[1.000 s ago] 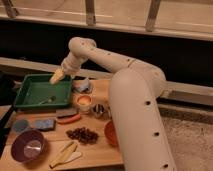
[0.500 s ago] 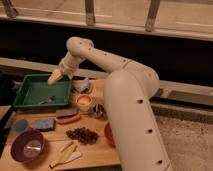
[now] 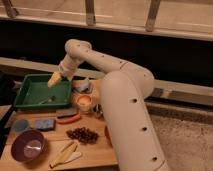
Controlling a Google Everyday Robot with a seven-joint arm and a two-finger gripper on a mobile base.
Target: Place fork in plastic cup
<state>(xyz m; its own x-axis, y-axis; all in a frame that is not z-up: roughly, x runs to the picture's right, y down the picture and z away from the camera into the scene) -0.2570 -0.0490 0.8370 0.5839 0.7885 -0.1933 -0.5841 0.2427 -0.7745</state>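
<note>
The fork [image 3: 47, 100] is a small silvery piece lying on the floor of the green tray [image 3: 30, 85], near its front right. My gripper [image 3: 54, 80] has pale yellow fingertips. It hangs over the tray's right part, above and slightly behind the fork, and is apart from it. The plastic cup [image 3: 20, 125] is a small dull blue-grey round cup on the wooden table, left of a blue sponge and in front of the tray. My white arm [image 3: 125, 100] reaches in from the right.
An orange cup [image 3: 84, 102] and a shiny metal cup [image 3: 82, 86] stand right of the tray. A purple bowl [image 3: 29, 146], a yellow banana [image 3: 65, 154], a dark cluster of small items [image 3: 82, 134], a red item [image 3: 70, 119] and a blue sponge [image 3: 46, 123] lie on the table.
My gripper has drifted a little left and lower over the tray. The fork and the cups have not moved.
</note>
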